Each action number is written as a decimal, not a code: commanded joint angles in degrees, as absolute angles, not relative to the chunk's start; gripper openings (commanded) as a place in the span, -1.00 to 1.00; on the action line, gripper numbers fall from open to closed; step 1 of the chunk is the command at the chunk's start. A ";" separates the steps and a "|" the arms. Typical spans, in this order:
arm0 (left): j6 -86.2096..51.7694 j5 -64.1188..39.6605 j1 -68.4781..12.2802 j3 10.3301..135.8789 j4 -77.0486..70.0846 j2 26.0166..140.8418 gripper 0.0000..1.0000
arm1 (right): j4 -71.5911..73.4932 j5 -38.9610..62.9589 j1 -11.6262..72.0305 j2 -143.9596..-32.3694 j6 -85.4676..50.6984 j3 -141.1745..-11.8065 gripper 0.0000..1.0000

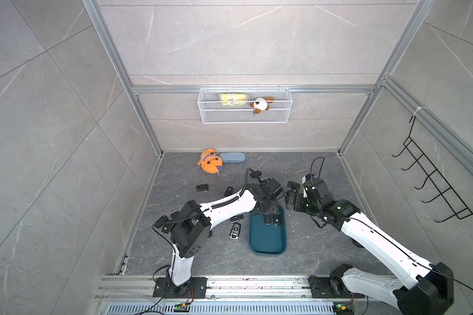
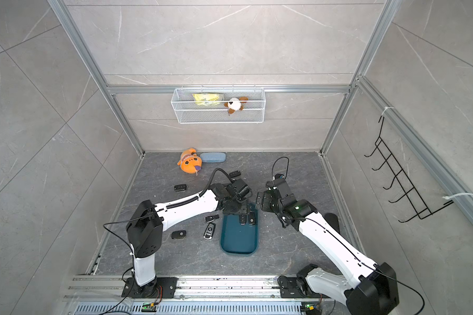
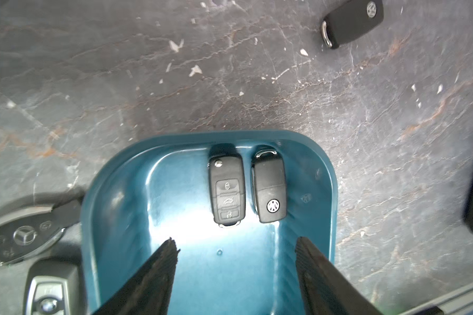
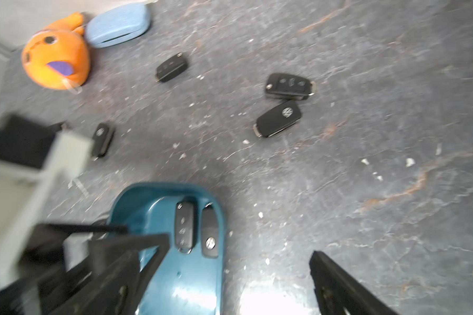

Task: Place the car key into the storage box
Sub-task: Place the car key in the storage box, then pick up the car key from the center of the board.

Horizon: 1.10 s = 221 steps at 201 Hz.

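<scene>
Left tool [image 3: 235, 244]: jaws apart, empty, poised over storage box [image 3: 115, 207]. Right tool [image 4: 239, 249]: wide apart, empty, just beside box. Two car keys [image 3: 227, 188] side by side inside, at one end; several loose keys [image 4: 279, 118] on bench [image 3: 257, 81], yet to go in.

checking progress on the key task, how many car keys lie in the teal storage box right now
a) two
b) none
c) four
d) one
a: the left wrist view shows two black fobs side by side at one end of the storage box, a buttons-up fob and a logo-up fob; in a top view the rest of the storage box is bare.
</scene>
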State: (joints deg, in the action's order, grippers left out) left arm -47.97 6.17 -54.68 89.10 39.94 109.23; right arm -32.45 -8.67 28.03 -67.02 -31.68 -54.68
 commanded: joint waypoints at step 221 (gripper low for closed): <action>-35.67 9.21 -48.30 76.33 34.93 88.68 1.00 | -34.73 -10.69 16.59 -117.85 -48.15 -83.95 0.51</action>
State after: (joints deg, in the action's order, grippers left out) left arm -37.50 10.31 -49.19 76.55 35.88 91.20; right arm -32.86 -11.25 17.43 -114.50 -46.74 -80.86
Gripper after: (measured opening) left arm 0.999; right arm 0.780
